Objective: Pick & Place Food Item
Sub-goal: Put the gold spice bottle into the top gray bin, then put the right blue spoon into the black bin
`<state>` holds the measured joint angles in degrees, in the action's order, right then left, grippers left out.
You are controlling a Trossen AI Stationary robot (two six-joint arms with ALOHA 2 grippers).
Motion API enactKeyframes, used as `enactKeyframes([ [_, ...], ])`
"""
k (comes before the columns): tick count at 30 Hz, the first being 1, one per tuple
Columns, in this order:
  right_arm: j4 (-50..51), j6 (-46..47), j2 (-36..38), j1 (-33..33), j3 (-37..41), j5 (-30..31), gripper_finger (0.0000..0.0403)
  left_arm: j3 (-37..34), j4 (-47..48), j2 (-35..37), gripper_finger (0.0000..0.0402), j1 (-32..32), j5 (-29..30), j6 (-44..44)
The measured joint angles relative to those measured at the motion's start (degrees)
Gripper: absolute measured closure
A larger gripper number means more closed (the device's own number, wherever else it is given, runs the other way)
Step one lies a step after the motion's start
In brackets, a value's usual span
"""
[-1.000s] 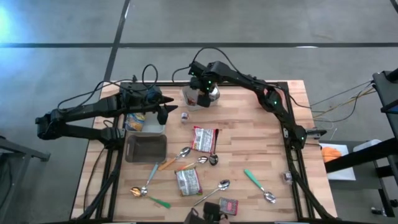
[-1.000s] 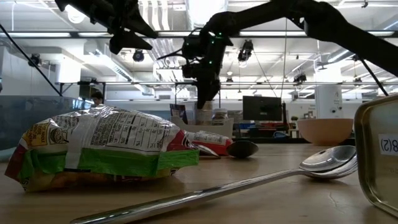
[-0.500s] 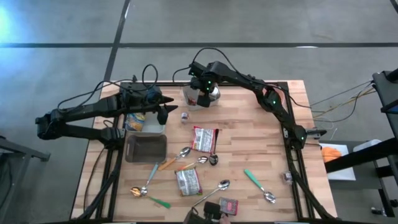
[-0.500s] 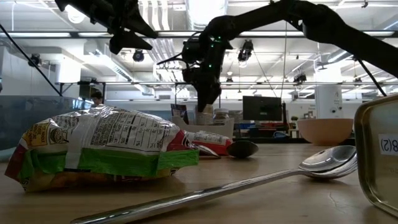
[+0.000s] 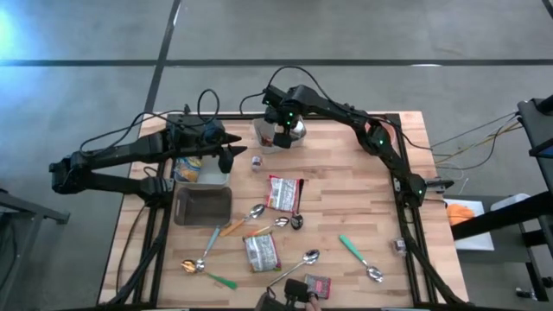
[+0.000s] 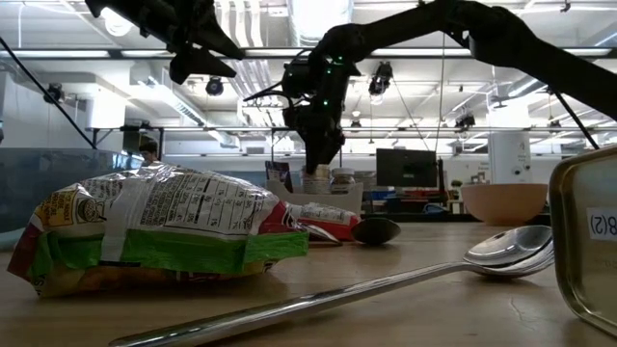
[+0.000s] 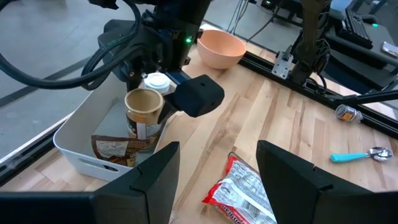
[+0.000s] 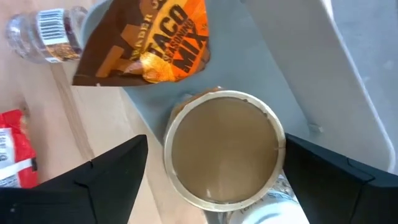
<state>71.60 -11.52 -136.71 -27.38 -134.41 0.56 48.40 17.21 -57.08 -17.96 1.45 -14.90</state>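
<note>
Tan-lidded can stands upright in the white bin at the table's far edge, directly beneath the right gripper, whose fingers stand spread clear of it, while the left gripper hovers part-open, empty, further left.

The white bin still has room: a can, a taco packet and a white-lidded jar are in it, under the right gripper.
</note>
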Motion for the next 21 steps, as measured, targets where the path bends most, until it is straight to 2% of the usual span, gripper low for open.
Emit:
enactKeyframes([
  [9, 0.06, 1.91, 1.44, 0.14, 0.0, 1.48, 0.0047, 0.0, 0.04, 0.0, 0.0183, 0.0, 0.0, 0.01],
  [21, 0.09, 6.02, 7.2, 1.18, -0.48, 2.77, 0.0046, 0.0, 0.5, 0.0, 0.0183, 0.02, 0.0, 0.0],
])
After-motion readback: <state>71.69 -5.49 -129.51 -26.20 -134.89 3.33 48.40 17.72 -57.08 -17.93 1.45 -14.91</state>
